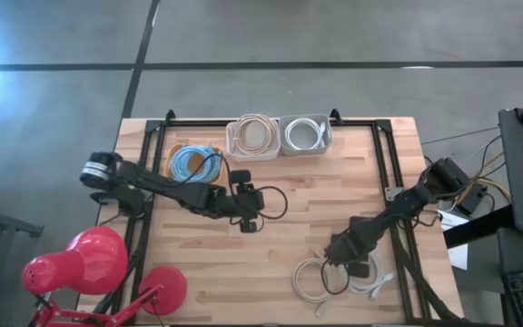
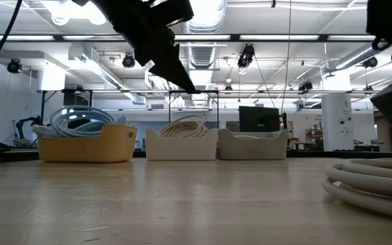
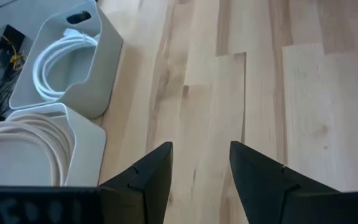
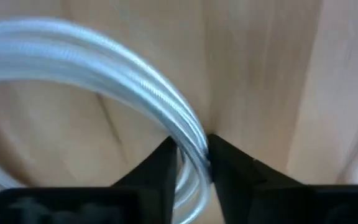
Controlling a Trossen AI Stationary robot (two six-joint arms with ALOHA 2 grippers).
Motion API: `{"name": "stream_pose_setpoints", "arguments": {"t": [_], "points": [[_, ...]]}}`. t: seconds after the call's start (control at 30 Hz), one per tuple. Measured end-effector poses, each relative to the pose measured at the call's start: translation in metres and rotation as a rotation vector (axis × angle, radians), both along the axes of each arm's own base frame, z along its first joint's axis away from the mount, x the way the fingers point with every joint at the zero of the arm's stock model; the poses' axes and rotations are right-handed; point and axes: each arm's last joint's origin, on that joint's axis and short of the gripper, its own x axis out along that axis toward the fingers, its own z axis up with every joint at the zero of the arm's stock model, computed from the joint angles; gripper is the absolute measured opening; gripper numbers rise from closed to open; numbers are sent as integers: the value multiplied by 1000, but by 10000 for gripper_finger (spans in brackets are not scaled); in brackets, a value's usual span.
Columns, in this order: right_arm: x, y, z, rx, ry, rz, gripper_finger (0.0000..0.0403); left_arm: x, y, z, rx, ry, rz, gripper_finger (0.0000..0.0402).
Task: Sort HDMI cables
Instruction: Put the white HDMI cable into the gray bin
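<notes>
Three bins stand along the table's far edge. A yellow bin (image 1: 193, 163) holds a light blue coil, a white bin (image 1: 253, 136) holds beige coils, and a pale grey bin (image 1: 305, 134) holds a white coil. Near the table's near-right corner lie a beige coil (image 1: 312, 278) and a white coil (image 1: 371, 273). My right gripper (image 1: 335, 259) is down between them, shut on white cable strands. My left gripper (image 1: 248, 221) hovers over the bare middle of the table, open and empty; its fingers (image 3: 148, 177) show a wide gap. My right gripper (image 4: 191, 148) pinches several strands of the white coil (image 4: 188, 132) between its two fingers, at one spot on the loop's arc. The fingers lie across the strands. The rest of the loop curves away just above the wood.
A red desk lamp (image 1: 89, 263) with its round base (image 1: 163, 289) stands at the near-left corner. A black frame rail (image 1: 384, 154) runs along the table's far and side edges. Bare wood lies between the two grippers. In the low view the beige coil (image 2: 373, 180) lies at the right.
</notes>
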Motion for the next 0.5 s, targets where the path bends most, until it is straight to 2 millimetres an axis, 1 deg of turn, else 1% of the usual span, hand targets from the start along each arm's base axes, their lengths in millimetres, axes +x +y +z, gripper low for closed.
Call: {"name": "stream_pose_setpoints", "arguments": {"t": [0.1, 0.17, 0.27, 0.33, 0.4, 0.5], "points": [[0, 0, 6, 23, -26, 7, 39, -1, 0, 1, 1, 0, -2, 177], [-1, -1, 15, 50, -50, 27, 23, -1, 0, 1, 8, 4, -7, 177], [1, -2, 33, 88, -127, 42, 26, -1, 1, 1, 21, 10, -15, 177], [3, -6, 47, 79, -205, 38, 28, -1, 2, 1, 21, 10, -12, 177], [4, -11, 62, 33, -312, 39, 28, -1, 3, 1, 22, 11, -10, 177], [4, -23, 84, -83, -478, 50, 28, -1, 4, 2, 27, 12, -6, 177]]}}
